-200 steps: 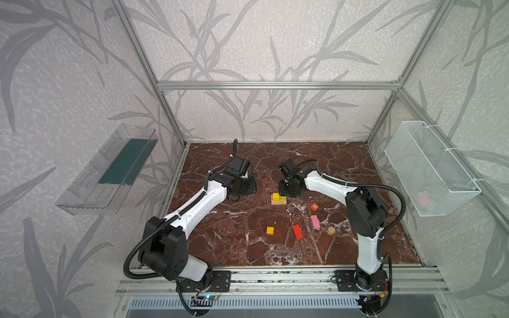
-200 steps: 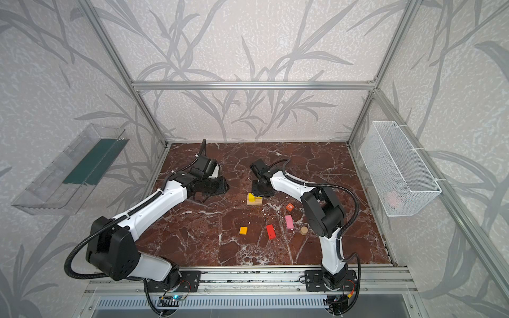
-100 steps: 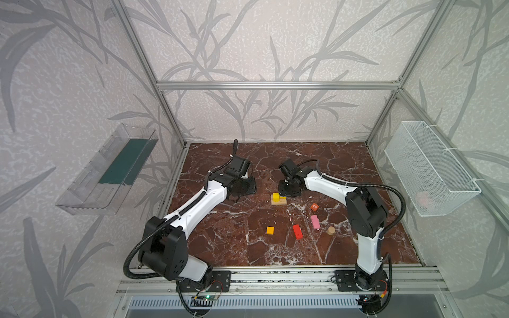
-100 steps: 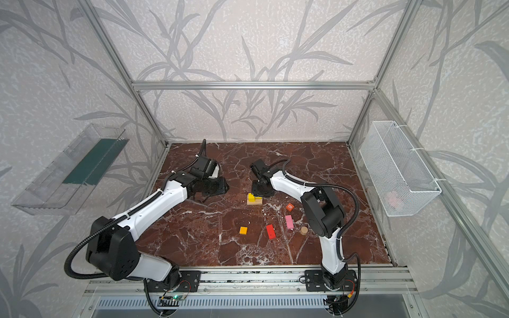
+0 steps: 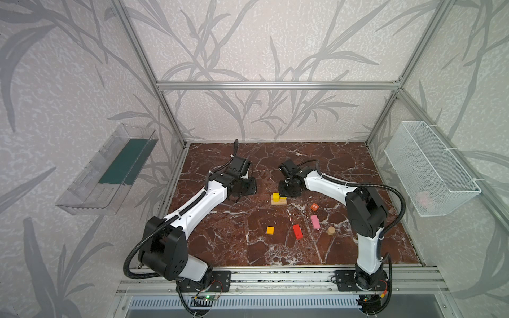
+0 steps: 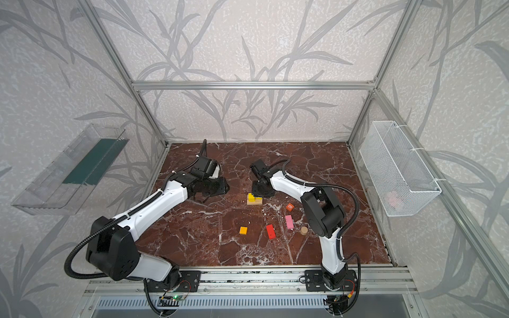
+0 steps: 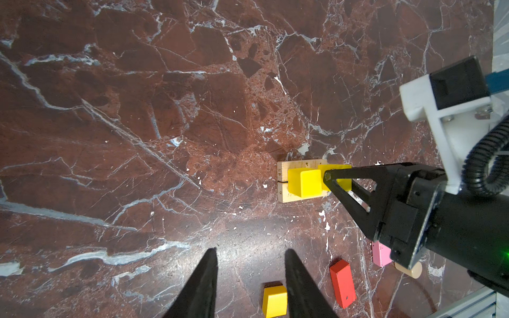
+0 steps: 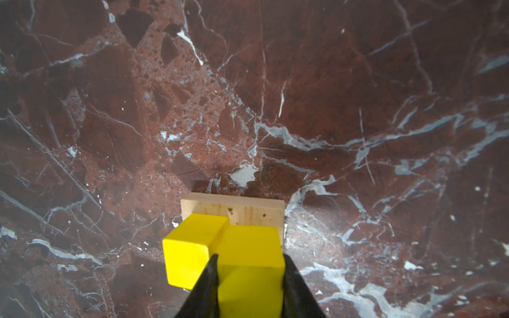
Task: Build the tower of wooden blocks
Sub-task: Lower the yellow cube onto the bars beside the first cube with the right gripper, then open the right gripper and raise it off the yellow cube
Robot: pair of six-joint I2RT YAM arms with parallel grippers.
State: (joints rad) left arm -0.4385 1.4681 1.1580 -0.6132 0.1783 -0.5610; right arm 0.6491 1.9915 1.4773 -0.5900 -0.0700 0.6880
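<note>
Planks of plain tan wood [image 7: 281, 171] lie side by side on the red marble tabletop [image 5: 220, 247], near its middle, and form the tower's base. Two yellow blocks are on that base. The right gripper [image 8: 250, 257] reaches down over it with its black fingers [image 8: 292, 278] on opposite sides of the yellow cube [image 8: 249, 245] – just opening to let go of that block. This cube touches the other yellow cube [image 8: 192, 242], which stands free on the planks, set slightly askew. Whether the underside of the cube between these fingers already rests on the wood cannot be told. The left gripper [image 7: 250, 252] hovers over bare marble beside the base, apart from every block, its two fingers spread with nothing between them. Nearer the front rail, in a top view, the loose pieces lie scattered and flat: an orange cube [image 5: 270, 230], a red brick [image 5: 297, 231], a pink brick [image 5: 315, 222] and a tan cylinder [image 5: 330, 230] – the last two just beside each other. An orange-red cube [image 5: 314, 206] sits between them and the base, close to the right arm.
</note>
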